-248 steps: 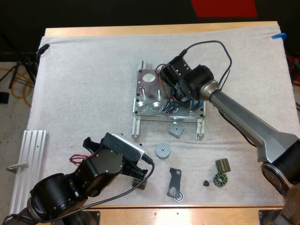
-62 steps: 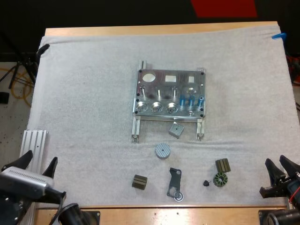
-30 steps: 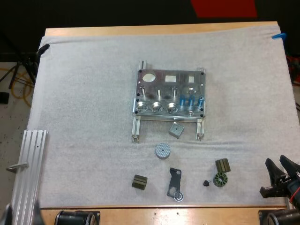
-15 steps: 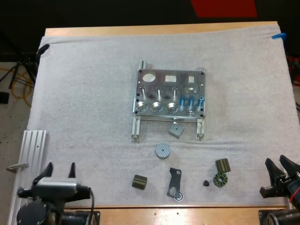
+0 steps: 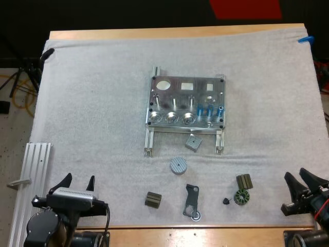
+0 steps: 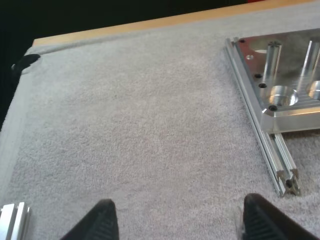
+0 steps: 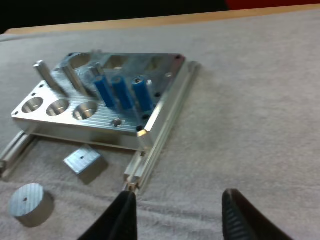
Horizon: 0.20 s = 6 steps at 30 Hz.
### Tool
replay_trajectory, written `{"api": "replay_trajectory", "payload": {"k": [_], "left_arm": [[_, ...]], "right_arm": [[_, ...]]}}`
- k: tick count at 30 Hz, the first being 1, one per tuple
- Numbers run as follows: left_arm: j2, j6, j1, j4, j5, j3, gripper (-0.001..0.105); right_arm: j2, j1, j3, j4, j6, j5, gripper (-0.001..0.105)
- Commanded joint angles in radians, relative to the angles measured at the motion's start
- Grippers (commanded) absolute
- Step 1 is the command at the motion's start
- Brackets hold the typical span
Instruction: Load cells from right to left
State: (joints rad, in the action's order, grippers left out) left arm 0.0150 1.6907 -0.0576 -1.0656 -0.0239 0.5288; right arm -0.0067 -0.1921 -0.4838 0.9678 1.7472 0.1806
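1. Left tool [image 5: 78,181] at the desk's near-left corner, right tool [image 5: 297,177] at its near-right corner; both wide, empty, apparently kept clear of the work.
2. Small dark parts [image 5: 191,198] lie along the near edge.
3. Fixture [image 5: 181,92] mid-mat; three blue cells [image 5: 208,109] stand upright at its right end, consistent with right-to-left loading; round bores [image 5: 172,119] to their left are empty.

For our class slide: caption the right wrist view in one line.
Open right claw hovers before a metal fixture holding three blue cylinders.
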Motion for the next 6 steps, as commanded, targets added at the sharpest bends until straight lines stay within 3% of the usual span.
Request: {"api": "replay_trajectory", "payload": {"k": [1, 4, 5, 6], "left_arm": [[0.137, 0.001, 0.0, 0.018, -0.003, 0.001, 0.054], [0.137, 0.001, 0.0, 0.018, -0.003, 0.001, 0.054], [0.137, 0.001, 0.0, 0.018, -0.003, 0.001, 0.054], [0.137, 0.001, 0.0, 0.018, -0.003, 0.001, 0.054]], "right_arm": [[-0.044, 0.002, -0.001, -0.017, 0.006, 0.029, 0.039], [-0.044, 0.002, -0.001, -0.017, 0.006, 0.034, 0.017], [-0.044, 0.002, -0.001, -0.017, 0.006, 0.034, 0.004], [-0.044, 0.002, -0.001, -0.017, 0.006, 0.034, 0.0]]}}
